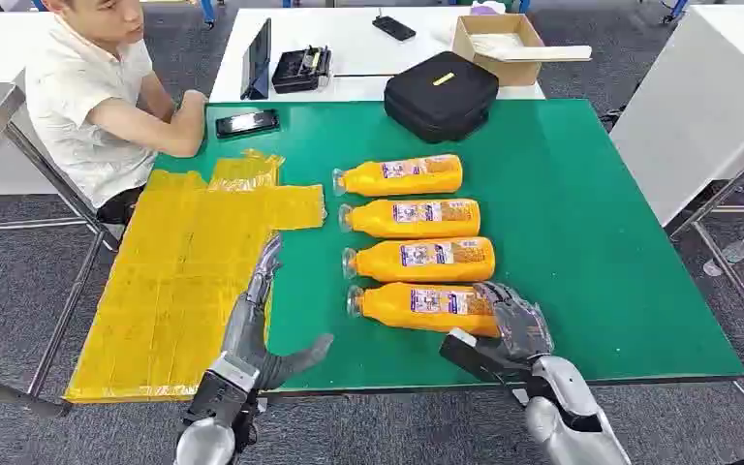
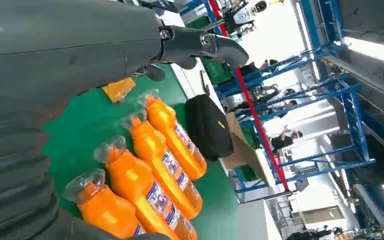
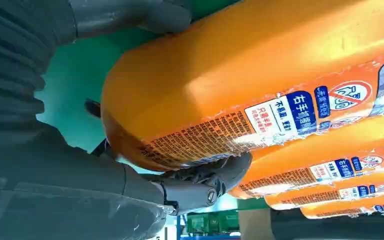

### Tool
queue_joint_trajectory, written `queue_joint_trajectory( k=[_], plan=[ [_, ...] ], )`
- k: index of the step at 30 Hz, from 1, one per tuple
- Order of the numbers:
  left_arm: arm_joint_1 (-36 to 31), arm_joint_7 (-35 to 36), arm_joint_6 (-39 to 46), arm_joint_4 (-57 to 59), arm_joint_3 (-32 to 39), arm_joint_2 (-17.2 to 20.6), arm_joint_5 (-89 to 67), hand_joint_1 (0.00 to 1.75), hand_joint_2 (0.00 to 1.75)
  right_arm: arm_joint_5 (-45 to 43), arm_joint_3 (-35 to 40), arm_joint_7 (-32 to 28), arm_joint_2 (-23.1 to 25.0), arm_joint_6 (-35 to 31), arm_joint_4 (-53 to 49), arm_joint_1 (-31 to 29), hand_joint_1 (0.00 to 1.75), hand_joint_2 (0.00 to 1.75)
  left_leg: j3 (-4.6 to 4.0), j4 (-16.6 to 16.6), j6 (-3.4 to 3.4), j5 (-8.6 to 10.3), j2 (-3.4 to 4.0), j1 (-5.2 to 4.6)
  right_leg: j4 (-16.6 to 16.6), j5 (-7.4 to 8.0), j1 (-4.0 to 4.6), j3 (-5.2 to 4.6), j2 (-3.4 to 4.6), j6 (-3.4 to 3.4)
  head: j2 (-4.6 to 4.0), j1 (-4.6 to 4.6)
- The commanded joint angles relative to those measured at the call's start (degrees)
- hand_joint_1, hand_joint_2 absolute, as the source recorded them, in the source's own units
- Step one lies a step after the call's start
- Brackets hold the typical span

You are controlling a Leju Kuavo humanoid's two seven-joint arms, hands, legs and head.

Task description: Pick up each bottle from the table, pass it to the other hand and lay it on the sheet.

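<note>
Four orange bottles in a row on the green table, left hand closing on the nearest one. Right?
Wrong hand. The right hand is closing around the nearest bottle, as the head view shows; the left hand hangs open over the yellow sheet. Four bottles on the green table is right.

Four orange bottles (image 1: 417, 239) are lying side by side on the green table, caps pointing left. My yellow sheet (image 1: 184, 281) is lying flat left of them.

Nearest bottle (image 1: 424, 306) base hidden under right hand (image 1: 515, 325) fingers (image 1: 504, 300)
</note>
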Motion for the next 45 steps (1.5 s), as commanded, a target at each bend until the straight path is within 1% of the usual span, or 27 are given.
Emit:
queue_joint_trajectory(
  k=[1,3,4,5,7,11,13,14,18,19,22,23,25,26,27,32,35,36,39,41,44,45],
  plan=[
    [-1.18,-1.64,0.55,2.52,-1.09,-2.46,1.82,0.0,1.75,-10.69,-3.02,-5.86,2.11,-0.32,0.69,3.61,1.75,1.75,0.01,-0.05,0.07,0.05,-0.22,0.04,-0.13,-0.02,0.08,0.16,-0.33,-0.16,0.0,0.0],
    [-0.51,-2.45,1.3,0.25,0.43,-2.78,4.6,0.0,1.75,-14.22,-4.41,-7.83,3.97,-0.47,-4.24,5.25,1.75,1.75,-0.04,0.0,0.03,0.0,-0.14,0.03,-0.04,-0.04,0.06,0.06,-0.22,-0.13,0.0,0.0],
    [-0.04,-2.61,1.59,-0.5,0.96,-2.78,5.35,0.0,1.75,-14.97,-4.69,-8.1,4.6,-0.26,-6.27,6.0,1.75,1.75,-0.02,-0.04,0.08,0.01,-0.16,0.05,-0.12,-0.04,0.11,0.12,-0.32,-0.27,0.0,0.0],
    [0.57,-3.09,2.03,-1.3,1.67,-2.78,6.25,0.0,1.75,-15.39,-5.02,-8.11,5.25,-0.29,-8.35,6.78,1.75,1.75,-0.07,0.01,0.03,-0.03,-0.05,0.03,0.01,-0.06,0.06,0.03,-0.15,-0.17,0.0,0.0],
    [1.64,-3.25,1.73,-2.21,3.08,-2.78,7.92,0.0,1.75,-15.73,-5.11,-8.3,5.9,-0.33,-11.85,8.12,1.75,1.75,-0.07,0.01,0.02,-0.05,0.0,0.02,0.02,-0.06,0.06,0.01,-0.1,-0.18,0.0,0.0],
    [2.58,-2.01,-2.95,-1.23,5.13,-2.78,13.28,0.0,1.75,-17.34,-5.75,-10.07,6.62,-0.23,-15.89,9.32,1.75,1.75,-0.19,0.01,0.05,-0.04,0.03,0.0,0.04,-0.04,0.05,-0.11,-0.04,-0.12,0.0,-0.02],
    [3.9,-0.41,-3.72,0.56,5.16,-2.74,15.58,0.0,1.75,-17.63,-6.39,-10.29,7.42,-0.35,-16.6,9.54,1.75,1.75,-0.29,0.0,0.07,-0.04,0.05,0.0,0.02,-0.03,0.05,-0.17,-0.05,-0.13,0.0,0.0],
    [4.43,-0.59,-3.51,1.3,5.2,-2.78,15.77,0.0,1.75,-17.63,-6.88,-10.3,7.82,-0.47,-16.94,9.86,1.75,1.75,-0.25,-0.05,0.07,-0.06,0.13,0.0,-0.02,-0.02,0.06,-0.15,0.03,-0.12,0.0,0.02],
    [5.2,-2.06,-3.23,0.93,5.42,-2.78,16.56,0.0,1.75,-17.97,-8.57,-10.67,8.85,-0.49,-17.04,10.41,1.75,1.75,-0.31,-0.06,0.06,-0.03,0.01,-0.03,-0.01,-0.03,0.01,-0.2,-0.07,-0.09,0.0,0.02],
    [5.2,-2.06,-3.23,0.93,5.42,-2.78,16.56,0.0,1.75,-17.97,-8.57,-10.67,8.85,-0.49,-17.04,10.41,1.75,1.75,-0.17,-0.09,0.12,-0.07,0.06,0.0,-0.11,-0.05,0.07,-0.03,-0.1,-0.21,0.0,0.02],
    [4.96,-1.83,-3.27,0.69,5.39,-2.78,16.59,0.0,1.75,-17.99,-8.62,-10.74,8.84,-0.46,-17.01,10.5,1.75,1.75,-0.42,-0.04,0.04,-0.01,0.0,-0.03,0.0,-0.01,-0.01,-0.29,-0.06,-0.07,0.0,0.02],
    [5.04,-2.24,-3.15,0.26,5.36,-2.78,16.39,0.0,1.75,-17.99,-8.91,-10.93,9.04,-0.44,-17.0,10.51,1.75,1.75,-0.34,-0.05,0.06,-0.04,0.01,-0.02,-0.04,-0.03,0.02,-0.19,-0.09,-0.14,0.0,0.02],
    [5.04,-2.24,-3.15,0.26,5.36,-2.78,16.39,0.0,1.75,-17.99,-8.91,-10.93,9.04,-0.44,-17.0,10.51,1.75,1.75,-0.44,-0.03,0.03,-0.01,-0.01,-0.02,0.01,-0.01,0.0,-0.31,-0.07,-0.06,0.0,0.0],
    [5.13,-2.63,-2.99,0.05,5.42,-2.78,16.27,0.0,1.75,-18.09,-9.19,-11.13,9.4,-0.46,-17.21,10.68,1.75,1.75,-0.28,-0.05,0.09,-0.06,0.05,0.0,-0.07,-0.04,0.06,-0.12,-0.11,-0.21,0.0,0.02],
    [5.13,-2.63,-2.99,0.05,5.42,-2.78,16.27,0.0,1.75,-18.09,-9.19,-11.13,9.4,-0.46,-17.21,10.68,1.75,1.75,-0.4,-0.04,0.04,-0.02,0.01,-0.03,0.0,-0.01,0.01,-0.27,-0.07,-0.09,0.0,0.02],
    [5.09,-2.65,-3.59,0.78,5.96,-2.78,17.03,0.0,1.75,-18.51,-9.99,-11.42,10.23,-0.1,-17.21,10.3,1.75,1.75,-0.31,-0.05,0.08,-0.06,0.07,-0.01,-0.05,-0.03,0.04,-0.17,-0.05,-0.15,0.0,0.02],
    [4.9,-1.95,-4.03,1.84,6.66,-2.78,18.64,0.0,1.75,-18.97,-10.57,-12.37,10.83,0.12,-17.85,10.44,1.75,1.75,-0.26,-0.07,0.09,-0.06,0.1,-0.01,-0.09,-0.02,0.05,-0.12,-0.04,-0.18,0.0,0.02],
    [4.58,0.18,-5.73,3.09,7.14,-2.78,21.78,0.0,1.75,-19.77,-10.53,-13.78,11.13,0.23,-18.39,10.36,1.75,1.75,-0.27,-0.08,0.09,-0.05,0.07,-0.01,-0.09,-0.02,0.05,-0.13,-0.06,-0.18,0.0,0.02],
    [4.23,0.05,-5.92,4.21,7.56,-2.78,21.95,0.0,1.75,-19.72,-10.52,-13.7,11.34,0.14,-18.74,10.26,1.75,1.75,-0.27,-0.1,0.08,-0.03,0.08,-0.02,-0.09,-0.01,0.03,-0.13,-0.06,-0.19,0.0,0.02],
    [4.23,0.05,-5.92,4.21,7.56,-2.78,21.95,0.0,1.75,-19.72,-10.52,-13.7,11.34,0.14,-18.74,10.26,1.75,1.75,-0.41,-0.06,0.04,0.0,0.01,-0.04,-0.01,0.0,-0.02,-0.3,-0.05,-0.07,0.0,0.02],
    [4.23,0.05,-5.92,4.21,7.56,-2.78,21.95,0.0,1.75,-19.72,-10.52,-13.7,11.34,0.14,-18.74,10.26,1.75,1.75,-0.3,-0.07,0.08,-0.03,0.05,0.0,-0.07,-0.01,0.05,-0.16,-0.08,-0.18,0.0,0.02],
    [4.23,0.05,-5.92,4.21,7.56,-2.78,21.95,0.0,1.75,-19.72,-10.52,-13.7,11.34,0.14,-18.74,10.26,1.75,1.75,-0.36,-0.06,0.06,-0.01,0.01,-0.03,-0.03,-0.01,0.01,-0.24,-0.08,-0.11,0.0,0.02]
  ],
)
